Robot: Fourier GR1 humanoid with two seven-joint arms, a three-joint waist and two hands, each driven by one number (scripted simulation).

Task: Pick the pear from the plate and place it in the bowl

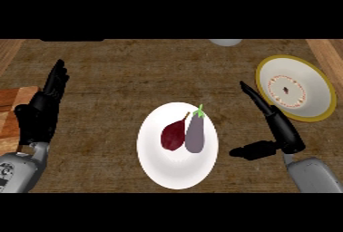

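Leftmost, on the brown wood-grain tabletop (120,77): corner of a light wooden cutting board (15,105) at the left edge, partly behind the left arm. Just over it, black left hand (41,111) on its grey forearm, fingers straight and pointing up the view, resting open near the left edge, holding nothing.

Next, toward the middle: round white plate (178,174), looking taller than wide, lying flat on the tabletop between the two hands and apart from both. On its upper half, side by side and touching: dark red pear (173,135) on the left with a thin brown stem tilted up and to the right, and a grey-purple eggplant (195,133) with a small green cap on the right. Pear untouched on the plate, well apart from the bowl.

Further right: black right hand (281,131) rising from its grey forearm at the lower right, fingers straight and stretched up and to the left, thumb spread out sideways toward the plate. Wide open, nothing held, tips short of the pear.

Far right, upper part: round white bowl with a yellow rim (273,64) and a ring of small red marks inside, just beside the right hand's fingers.

Top edge, right of centre: sliver of a pale grey round object (225,42), mostly cut off, too little showing to tell what.
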